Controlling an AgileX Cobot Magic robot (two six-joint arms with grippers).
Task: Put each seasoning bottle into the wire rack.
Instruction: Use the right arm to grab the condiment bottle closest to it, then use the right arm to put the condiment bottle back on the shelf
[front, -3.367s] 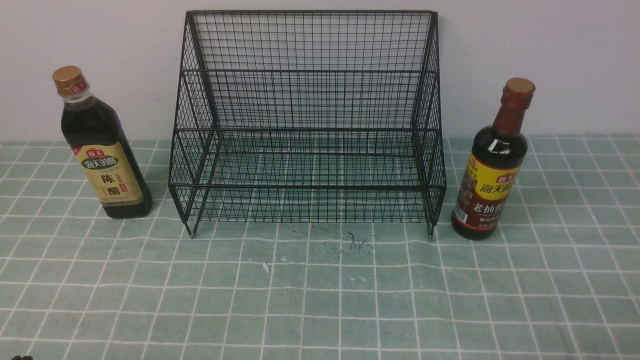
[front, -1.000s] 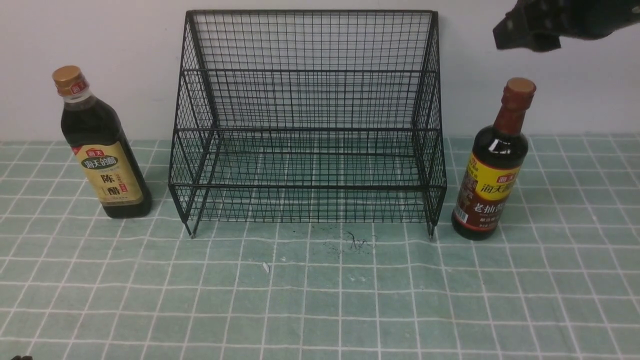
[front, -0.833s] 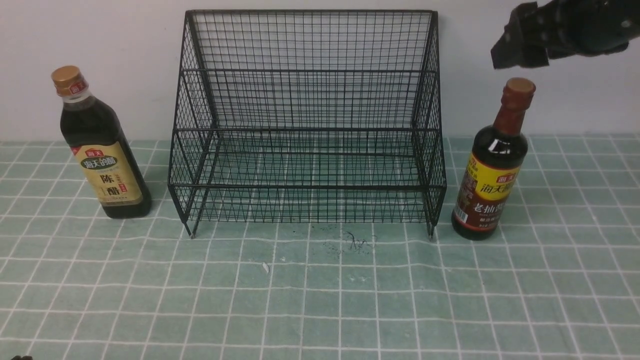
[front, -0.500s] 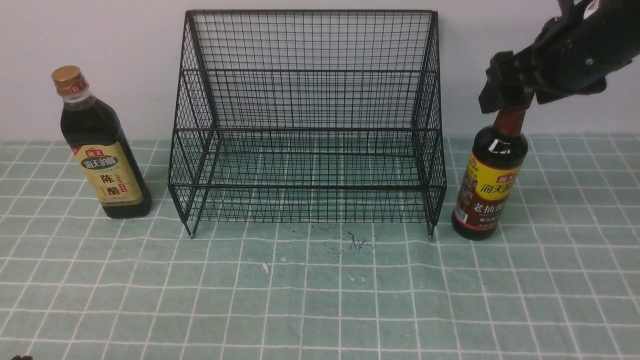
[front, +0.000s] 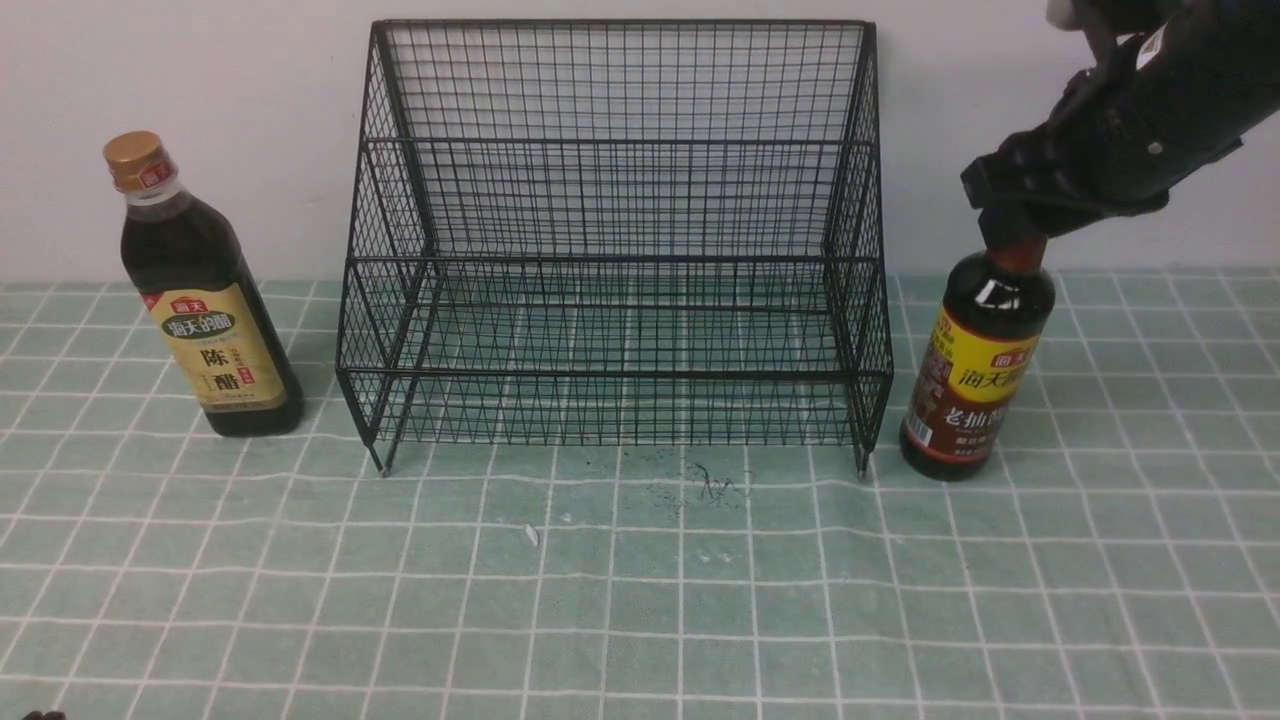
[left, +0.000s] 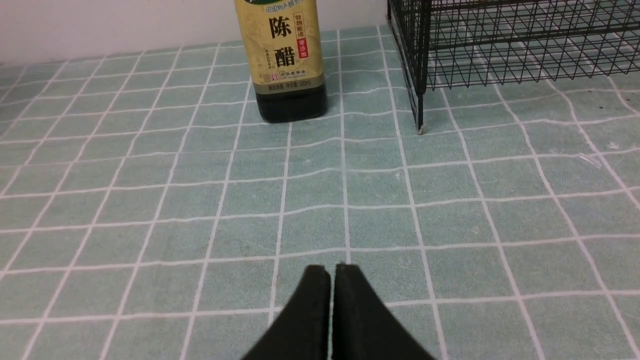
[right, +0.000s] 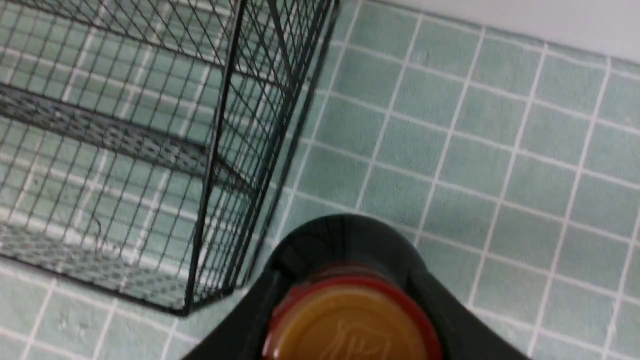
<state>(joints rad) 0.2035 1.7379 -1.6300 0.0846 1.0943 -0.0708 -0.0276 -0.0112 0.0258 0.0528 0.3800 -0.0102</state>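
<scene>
Right pincer (front: 1010, 225) straddles the neck of the red-necked bottle (front: 975, 370) just beside the rack (front: 620, 145), grip uncertain; left pincer (left: 332, 280) pressed together. Gold-capped bottle (front: 205, 330) waits on the worktop (front: 640, 600); neither racked yet.

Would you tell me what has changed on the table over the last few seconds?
The right gripper came in from the upper right and dropped over the neck of the red-necked bottle, now straddling it; a firm grip is not clear. That bottle, the gold-capped bottle and the rack stayed put.
</scene>
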